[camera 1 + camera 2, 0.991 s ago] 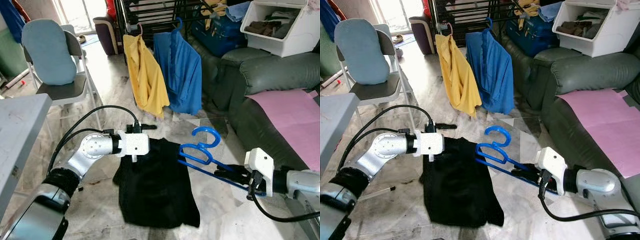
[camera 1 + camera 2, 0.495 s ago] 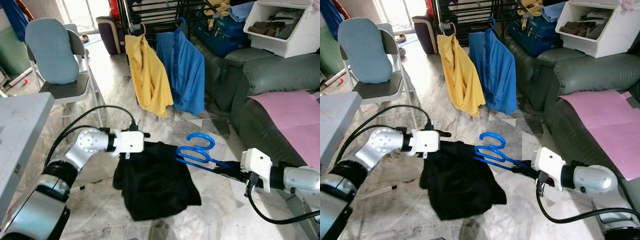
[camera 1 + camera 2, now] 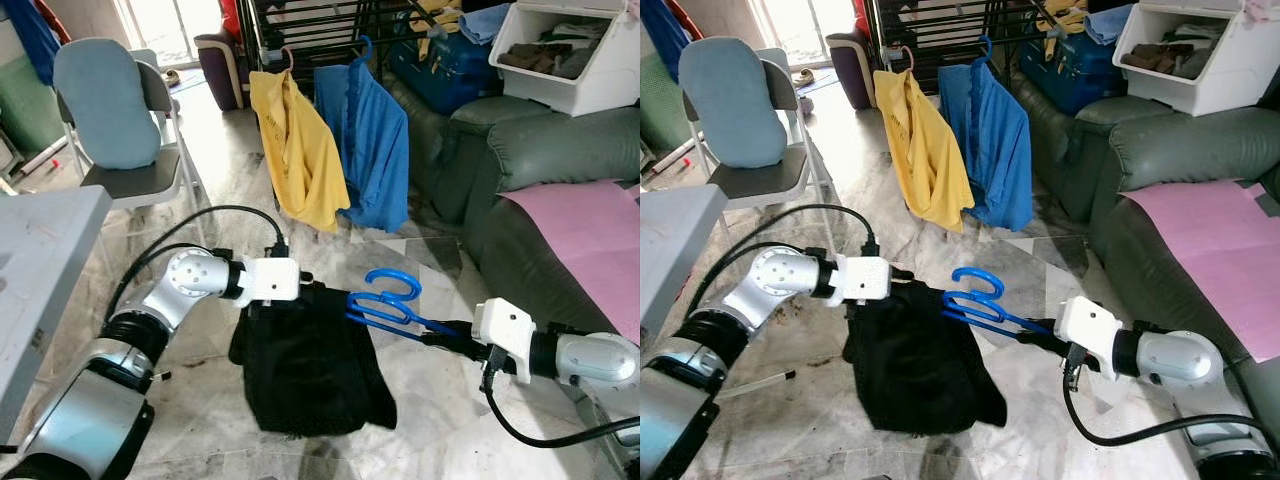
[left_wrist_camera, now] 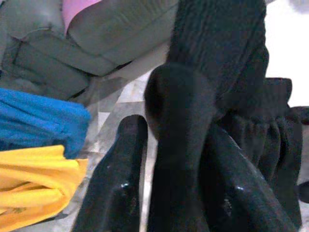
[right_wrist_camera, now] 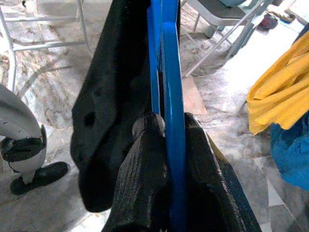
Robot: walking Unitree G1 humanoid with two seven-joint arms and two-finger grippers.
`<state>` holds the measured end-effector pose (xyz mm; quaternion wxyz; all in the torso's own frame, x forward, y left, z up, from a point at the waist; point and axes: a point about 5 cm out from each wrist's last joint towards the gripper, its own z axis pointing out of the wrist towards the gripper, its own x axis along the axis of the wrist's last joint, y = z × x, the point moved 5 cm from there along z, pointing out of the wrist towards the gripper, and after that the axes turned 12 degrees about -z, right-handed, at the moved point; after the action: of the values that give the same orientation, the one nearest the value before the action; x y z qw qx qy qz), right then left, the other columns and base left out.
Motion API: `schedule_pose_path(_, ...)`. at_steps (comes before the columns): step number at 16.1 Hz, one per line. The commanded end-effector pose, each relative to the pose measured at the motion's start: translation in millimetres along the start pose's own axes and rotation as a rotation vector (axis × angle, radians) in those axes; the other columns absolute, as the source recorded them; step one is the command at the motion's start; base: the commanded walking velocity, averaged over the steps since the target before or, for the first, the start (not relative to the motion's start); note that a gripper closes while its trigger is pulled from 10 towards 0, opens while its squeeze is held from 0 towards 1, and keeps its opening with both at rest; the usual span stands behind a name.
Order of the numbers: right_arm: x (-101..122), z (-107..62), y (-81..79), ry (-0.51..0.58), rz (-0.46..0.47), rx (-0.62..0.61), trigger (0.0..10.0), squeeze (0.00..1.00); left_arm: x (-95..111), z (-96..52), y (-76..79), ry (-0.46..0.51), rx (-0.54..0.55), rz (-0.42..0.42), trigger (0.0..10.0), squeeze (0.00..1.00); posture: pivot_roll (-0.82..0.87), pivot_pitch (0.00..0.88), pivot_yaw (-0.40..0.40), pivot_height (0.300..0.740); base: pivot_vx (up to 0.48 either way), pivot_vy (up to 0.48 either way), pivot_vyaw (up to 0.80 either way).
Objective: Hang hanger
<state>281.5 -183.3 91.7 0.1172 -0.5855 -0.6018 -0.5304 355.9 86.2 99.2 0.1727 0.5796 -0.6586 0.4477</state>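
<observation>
A blue plastic hanger is held low over the marble floor, and my right gripper is shut on its bar. Its hook points toward the drying rack. A black garment hangs from the hanger's far end and my left gripper is open around the cloth's upper edge. The right wrist view has the blue hanger running between the fingers, with the black garment draped beside it. In the left wrist view black cloth lies between the open fingers.
A black drying rack stands ahead with a yellow shirt and a blue shirt on hangers. A green sofa with a pink cloth is on the right, a chair and a grey table on the left.
Both grippers have hardly moved, and the hanger has shifted slightly left. The garment hangs more bunched than a second ago. The camera has shifted slightly.
</observation>
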Motion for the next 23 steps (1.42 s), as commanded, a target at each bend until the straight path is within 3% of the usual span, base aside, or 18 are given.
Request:
schedule_pose_path(1, 8.6, 0.6, 9.1, 0.035, -0.034, -0.035, 10.0, 0.0, -5.4, 0.3, 4.9, -0.025, -0.03, -0.011, 0.0, 0.0, -0.16, 0.0, 0.071, 0.74, 0.0, 0.0, 0.0)
schedule_pose_path(23, 6.3, 9.6, 17.2, 0.029, -0.07, -0.081, 10.0, 0.0, -10.0, 2.4, 9.8, -0.031, -0.052, -0.048, 0.0, 0.0, -0.15, 0.0, 0.074, 0.74, 0.0, 0.0, 0.0)
